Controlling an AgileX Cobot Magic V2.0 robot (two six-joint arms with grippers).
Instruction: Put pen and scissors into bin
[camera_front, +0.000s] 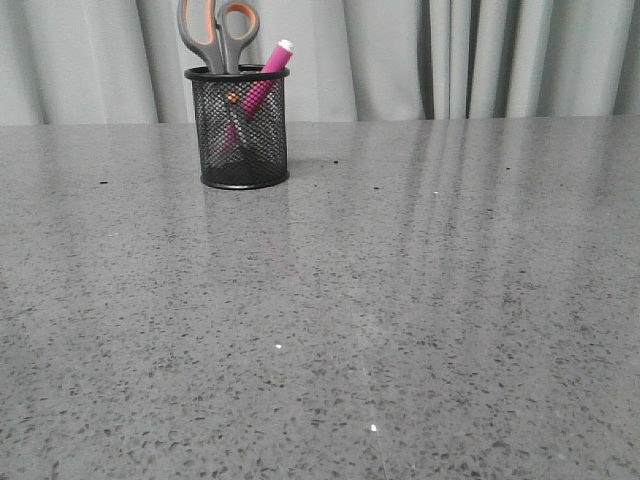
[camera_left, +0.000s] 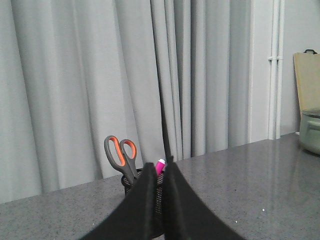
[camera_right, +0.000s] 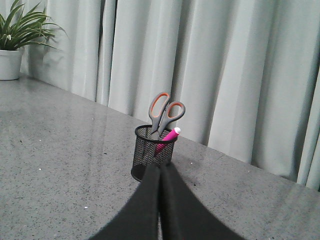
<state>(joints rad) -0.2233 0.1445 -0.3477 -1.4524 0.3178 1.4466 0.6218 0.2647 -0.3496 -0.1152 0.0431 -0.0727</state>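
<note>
The bin (camera_front: 238, 128) stands upright on the grey speckled bench (camera_front: 400, 300), toward its far left side near the pale curtain (camera_front: 480, 55). Both task items are inside it — the scissors (camera_front: 217, 33) sit blades down with their grey, orange-lined handle loops rising above the rim, and the pen (camera_front: 266, 76) leans beside them, its white tip up and tilted to the right past the rim. Neither arm shows in the front view. In the left wrist view the left gripper (camera_left: 159, 172) has its 2 dark fingers pressed together with nothing between them, well short of the bin. The right gripper (camera_right: 160, 172) is likewise closed and empty, its fingertips meeting in front of the bin. A potted plant (camera_right: 17, 37) stands at a far corner of the bench.
</note>
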